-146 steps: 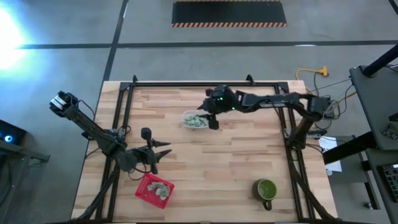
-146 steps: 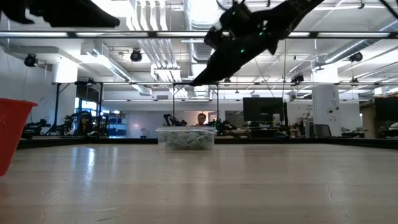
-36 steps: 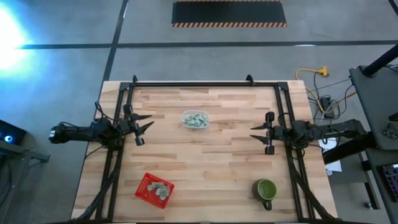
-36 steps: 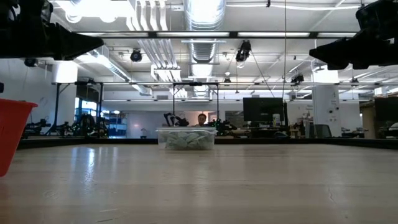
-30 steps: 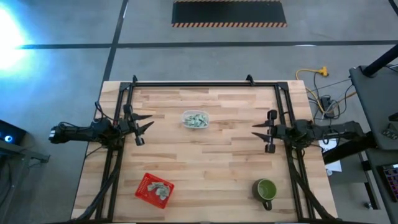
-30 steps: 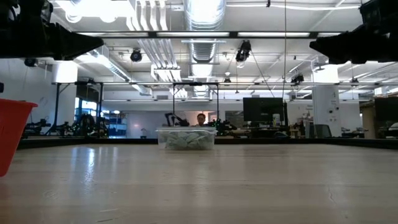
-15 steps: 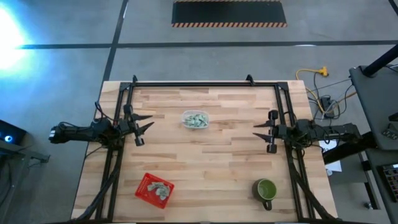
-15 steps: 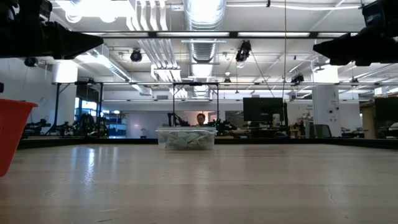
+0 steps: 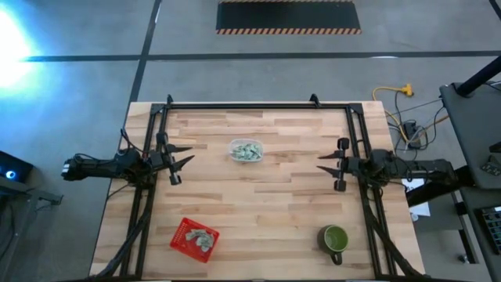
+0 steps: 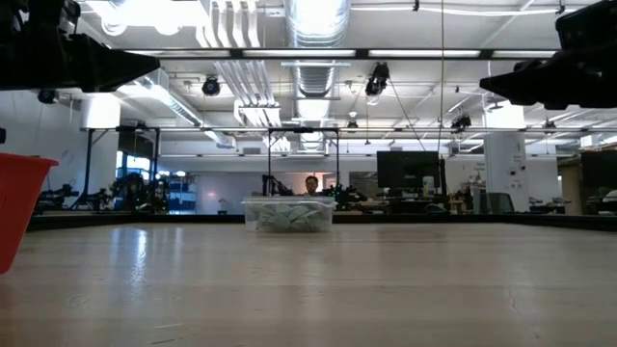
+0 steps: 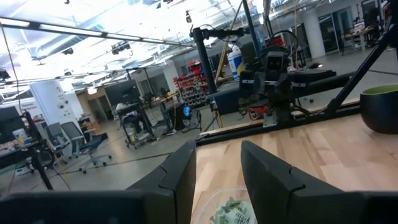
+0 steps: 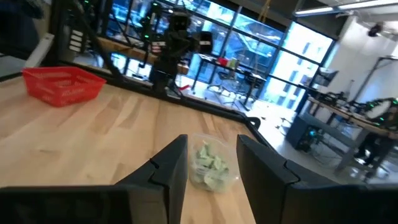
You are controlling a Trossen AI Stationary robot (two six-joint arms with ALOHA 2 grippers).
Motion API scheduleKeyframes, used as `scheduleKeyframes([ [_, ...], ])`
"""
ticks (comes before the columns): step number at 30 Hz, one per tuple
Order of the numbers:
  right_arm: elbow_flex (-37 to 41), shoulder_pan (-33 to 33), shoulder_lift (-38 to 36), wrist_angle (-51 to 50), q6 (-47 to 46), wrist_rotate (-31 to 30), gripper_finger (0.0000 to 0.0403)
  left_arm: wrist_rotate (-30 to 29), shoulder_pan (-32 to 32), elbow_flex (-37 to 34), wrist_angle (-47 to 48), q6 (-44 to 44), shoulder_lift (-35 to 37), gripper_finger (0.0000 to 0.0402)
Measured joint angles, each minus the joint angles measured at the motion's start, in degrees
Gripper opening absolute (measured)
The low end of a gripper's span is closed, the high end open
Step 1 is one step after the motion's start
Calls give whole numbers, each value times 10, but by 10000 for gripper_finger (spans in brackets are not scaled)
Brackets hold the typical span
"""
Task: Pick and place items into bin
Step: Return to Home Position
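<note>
The items are small pale green-and-white wrapped pieces heaped in a clear tub point(image 9: 246, 150) that stands on its base at the table's middle far part, also seen as the tub point(image 10: 287, 214). A few more lie in the red bin point(image 9: 194, 237) near the left near corner. My left gripper point(image 9: 189, 154) hovers open over the left side, pointing at the tub point(image 11: 233, 208). My right gripper point(image 9: 319, 166) hovers open over the right side, facing the tub point(image 12: 211, 163). Both are well above the table and apart from everything.
A green mug point(image 9: 335, 239) stands near the table's right near corner. The red bin point(image 10: 19, 207) sits at the low view's left edge. Black frame rails run along the left, right and far edges. Bare wood lies between the tub, bin and mug.
My right gripper has drawn back a long way toward the table's right edge, still open. The tub, the bin and the mug have kept still.
</note>
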State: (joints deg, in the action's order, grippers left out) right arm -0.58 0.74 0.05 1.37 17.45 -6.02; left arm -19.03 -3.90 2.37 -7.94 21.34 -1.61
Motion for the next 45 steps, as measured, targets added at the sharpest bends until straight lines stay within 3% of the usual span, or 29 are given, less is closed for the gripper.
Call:
scheduleKeyframes([
  [8,0,-33,1,-6,-7,43,126,0,0,0,0,2,0,111],
  [17,0,-33,6,-7,-14,44,118,-12,0,0,-1,-11,0,111],
  [24,0,-33,27,-8,-23,44,123,-9,0,-7,70,-50,0,111],
  [32,0,-33,26,-7,-23,44,122,95,0,-19,55,2,-1,111],
  [45,0,-33,27,-7,-25,44,120,99,0,-19,56,0,-20,111],
])
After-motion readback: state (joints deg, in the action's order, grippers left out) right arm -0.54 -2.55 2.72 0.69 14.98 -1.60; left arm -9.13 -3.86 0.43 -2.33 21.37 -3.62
